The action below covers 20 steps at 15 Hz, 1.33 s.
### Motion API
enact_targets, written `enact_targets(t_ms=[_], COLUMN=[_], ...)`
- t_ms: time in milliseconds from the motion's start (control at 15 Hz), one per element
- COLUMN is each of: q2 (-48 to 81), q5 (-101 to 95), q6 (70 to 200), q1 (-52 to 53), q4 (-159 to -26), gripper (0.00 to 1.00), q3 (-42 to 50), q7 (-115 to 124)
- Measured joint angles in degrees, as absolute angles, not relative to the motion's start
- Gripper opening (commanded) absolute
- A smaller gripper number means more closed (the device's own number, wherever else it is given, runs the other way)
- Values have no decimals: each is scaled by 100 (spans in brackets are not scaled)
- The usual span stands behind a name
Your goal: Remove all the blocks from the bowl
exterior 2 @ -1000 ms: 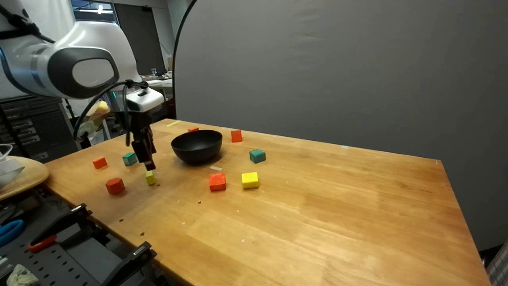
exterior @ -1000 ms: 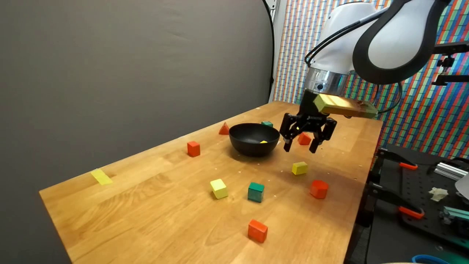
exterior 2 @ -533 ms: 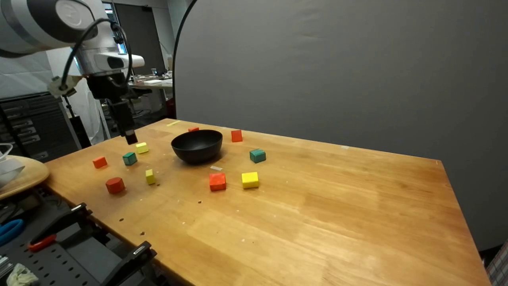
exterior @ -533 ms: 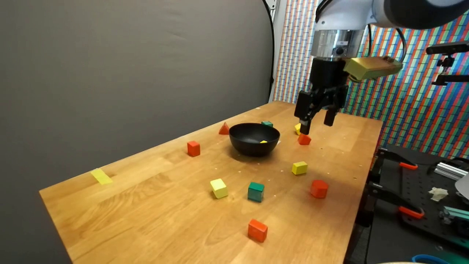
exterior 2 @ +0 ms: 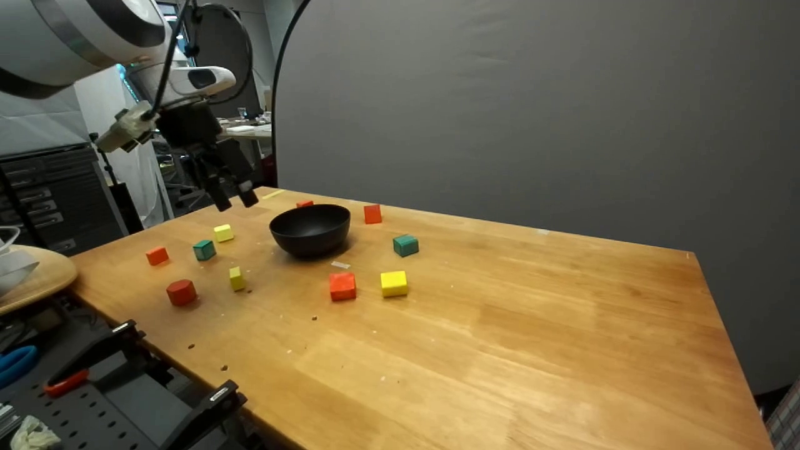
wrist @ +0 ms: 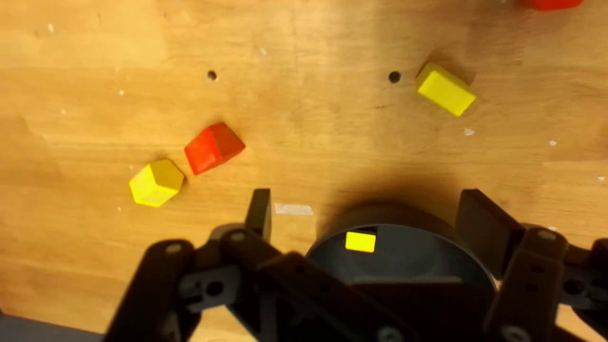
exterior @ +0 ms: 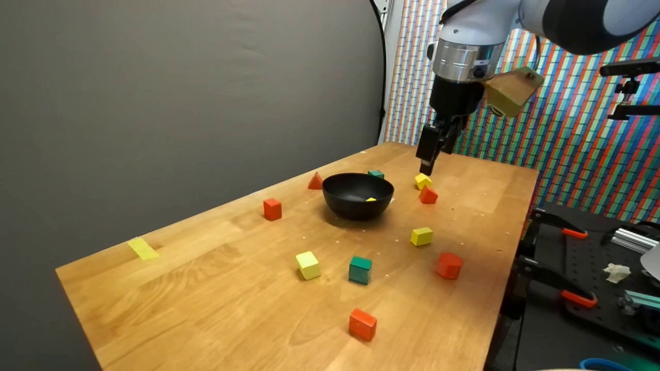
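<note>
The black bowl [exterior: 356, 208] stands upright on the table; it also shows in an exterior view [exterior 2: 309, 240] and the wrist view [wrist: 418, 261]. One yellow block [wrist: 360, 242] lies inside against its wall, with its top just visible in an exterior view [exterior: 370, 199]. The gripper covers part of the bowl in the wrist view. My gripper [wrist: 370, 216] is open and empty, with its fingers wide apart. In both exterior views it hangs well above the table, beside the bowl and apart from it [exterior: 437, 159] [exterior 2: 236, 202].
Several loose blocks lie round the bowl, among them a red block [wrist: 213, 148], a yellow block [wrist: 156, 183], a green block [exterior: 360, 270] and a green block [exterior 2: 405, 245] close by. A yellow tape strip [exterior: 143, 248] is on the table. Clamps [exterior: 557, 281] grip one table edge.
My gripper has risen from low beside the bowl, then turned about its wrist and swung a little sideways. It stays open. The bowl and the blocks have not moved.
</note>
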<state>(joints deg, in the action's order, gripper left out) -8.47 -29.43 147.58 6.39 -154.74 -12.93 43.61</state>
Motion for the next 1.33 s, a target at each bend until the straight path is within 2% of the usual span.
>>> enact_targets(t_ms=[400, 600, 933, 1333], q2=[-705, -424, 464, 1788], q5=[-3026, -3704, -5427, -5889], q6=[14781, 14851, 15006, 15085], q1=[580, 433, 237, 240], q4=[-15476, -15338, -14437, -13378], gripper=[100, 100, 100, 100], q3=[-1309, -1305, -1236, -1215], q7=[4387, 5043, 6519, 6631])
